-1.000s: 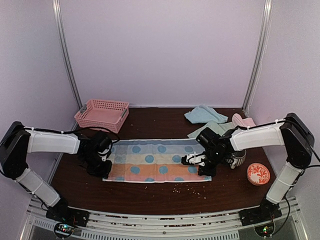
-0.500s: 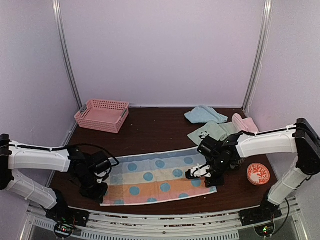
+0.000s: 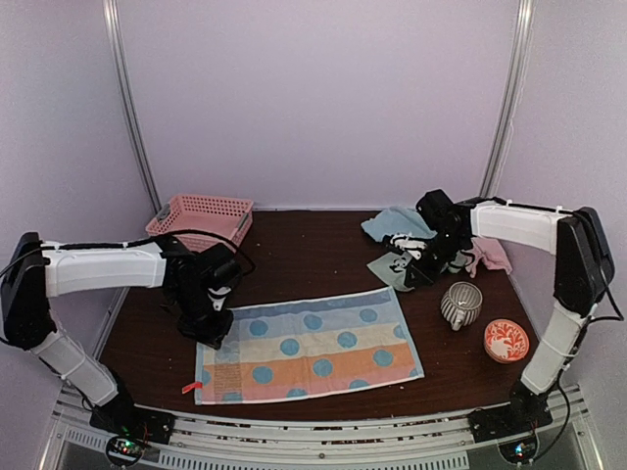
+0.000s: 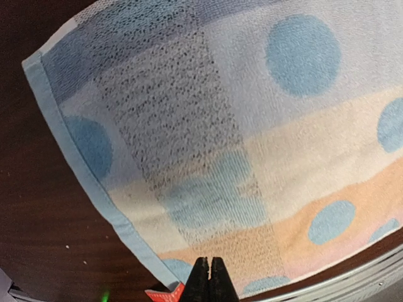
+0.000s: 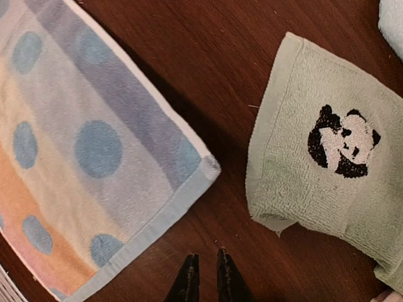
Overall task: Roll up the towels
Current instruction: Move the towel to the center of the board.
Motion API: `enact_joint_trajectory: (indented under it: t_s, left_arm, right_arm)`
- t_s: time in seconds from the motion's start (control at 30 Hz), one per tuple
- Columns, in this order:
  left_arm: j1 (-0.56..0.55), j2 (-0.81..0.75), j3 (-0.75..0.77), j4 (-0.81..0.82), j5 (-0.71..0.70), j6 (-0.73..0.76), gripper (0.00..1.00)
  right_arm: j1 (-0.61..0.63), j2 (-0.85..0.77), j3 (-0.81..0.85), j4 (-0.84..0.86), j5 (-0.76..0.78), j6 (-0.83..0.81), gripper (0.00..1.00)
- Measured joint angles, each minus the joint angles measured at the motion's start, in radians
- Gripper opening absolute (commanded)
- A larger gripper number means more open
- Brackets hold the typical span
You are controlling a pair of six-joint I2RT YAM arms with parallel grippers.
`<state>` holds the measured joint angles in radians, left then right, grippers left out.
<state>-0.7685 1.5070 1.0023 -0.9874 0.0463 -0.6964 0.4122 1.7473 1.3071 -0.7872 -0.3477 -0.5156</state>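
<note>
The light blue towel with pink-orange bands and blue spots [image 3: 309, 343] lies flat and unrolled near the table's front edge; it also shows in the left wrist view [image 4: 252, 126] and the right wrist view [image 5: 82, 145]. My left gripper [image 3: 213, 328] hangs over its left edge, shut and empty [image 4: 209, 261]. My right gripper [image 3: 409, 272] hovers over bare wood between that towel's corner and the sage green towel [image 3: 397, 262] with a panda mark [image 5: 343, 139], its fingers slightly apart and empty [image 5: 205, 267]. A plain light blue towel [image 3: 392, 223] and a pink towel [image 3: 490, 253] lie crumpled at the back right.
A pink basket [image 3: 201, 223] stands at the back left. A grey mug [image 3: 460, 304] and a red patterned bowl [image 3: 506, 340] sit right of the spotted towel. A small red tag [image 3: 191, 388] sticks out at the towel's front left corner.
The spotted towel was dragged toward the front edge. Both grippers then left it: the left one lifted to its left edge, and the right arm swung back to the green towel.
</note>
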Motion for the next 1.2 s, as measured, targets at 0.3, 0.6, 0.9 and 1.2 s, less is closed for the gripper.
enact_joint_trajectory:
  t_s: [0.3,0.6,0.9,1.2]
  left_arm:
    - [0.003,0.154,-0.009,0.138,-0.071,0.077,0.00]
    - [0.009,0.219,0.011,0.171,-0.113,0.131,0.00]
    - [0.044,0.224,0.063,0.176,-0.143,0.177,0.00]
    - [0.146,0.165,0.090,0.182,-0.129,0.232,0.00]
  right_arm:
    - [-0.013,0.267,0.119,0.108,0.115,0.128,0.08]
    - [-0.085,0.427,0.359,0.156,0.267,0.204,0.13]
    - [-0.048,0.217,0.228,0.151,0.087,0.205,0.20]
    - [0.077,0.037,-0.071,0.167,-0.064,0.161,0.11]
